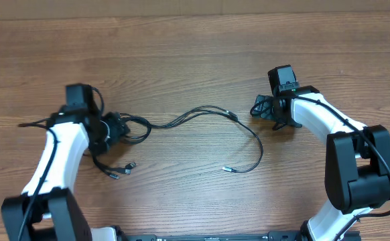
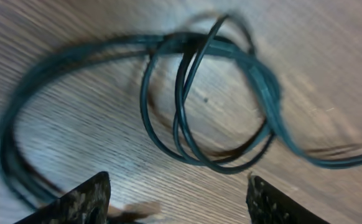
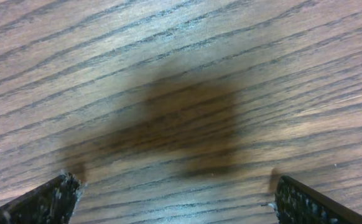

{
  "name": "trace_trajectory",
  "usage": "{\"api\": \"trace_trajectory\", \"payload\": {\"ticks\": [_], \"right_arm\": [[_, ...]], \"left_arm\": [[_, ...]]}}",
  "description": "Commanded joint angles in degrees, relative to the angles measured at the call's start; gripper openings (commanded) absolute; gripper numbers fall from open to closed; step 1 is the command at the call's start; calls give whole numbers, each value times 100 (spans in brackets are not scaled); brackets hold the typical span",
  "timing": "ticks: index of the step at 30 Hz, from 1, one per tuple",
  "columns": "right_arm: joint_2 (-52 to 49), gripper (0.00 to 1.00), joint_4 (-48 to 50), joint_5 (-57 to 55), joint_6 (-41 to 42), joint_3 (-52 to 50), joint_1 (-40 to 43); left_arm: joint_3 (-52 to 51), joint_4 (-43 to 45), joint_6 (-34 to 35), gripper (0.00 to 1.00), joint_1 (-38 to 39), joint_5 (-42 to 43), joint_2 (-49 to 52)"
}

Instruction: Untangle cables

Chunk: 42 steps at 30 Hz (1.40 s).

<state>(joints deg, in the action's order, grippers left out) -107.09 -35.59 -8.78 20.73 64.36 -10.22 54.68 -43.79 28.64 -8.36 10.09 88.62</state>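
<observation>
- Cables (image 1: pixel 202 111) lie on the table (image 1: pixel 181 40) between the two arms. We see a bunched clump (image 1: pixel 133 127) just beside the left arm (image 1: pixel 57 150). From it a few strands run right together, then one curves down to a silver-tipped end (image 1: pixel 226 171).
- We judge the task partly done. The right-hand stretch lies open and easy to trace, but the clump of overlapping loops, clear in the left wrist view, is not yet undone, and three plug ends (image 1: pixel 122 169) trail below it.
- The left jaws stand apart with nothing between them, the loops just ahead of them.
- The right jaws gape wide over bare wood, near the strands' bend but touching nothing.
- We find no brand, label or legible writing anywhere.
</observation>
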Motion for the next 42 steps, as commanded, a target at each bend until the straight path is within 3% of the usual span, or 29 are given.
{"api": "trace_trajectory", "payload": {"ticks": [1, 7, 19, 22, 30, 35, 42], "right_arm": [[50, 100, 13, 13, -20, -17, -7], [50, 100, -2, 46, -17, -17, -4], [50, 100, 0, 162, -20, -17, -4], [50, 100, 22, 162, -20, -17, -4], [50, 100, 22, 162, -20, -17, -4], [50, 100, 136, 205, -17, -17, -11], [50, 100, 822, 1729, -24, -17, -15]], "left_arm": [[-251, 142, 295, 72, 81, -57, 184], [-289, 470, 332, 68, 96, -4, 533], [-289, 1156, 297, 50, 94, 828, 1515], [-286, 1266, -7, 40, 94, 1204, 1593], [-136, 1305, -649, 34, 76, 1521, 1585], [-76, 1377, -1362, 15, 79, 2094, 1585], [-76, 1687, -2756, 4, 79, 3191, 1582]]}}
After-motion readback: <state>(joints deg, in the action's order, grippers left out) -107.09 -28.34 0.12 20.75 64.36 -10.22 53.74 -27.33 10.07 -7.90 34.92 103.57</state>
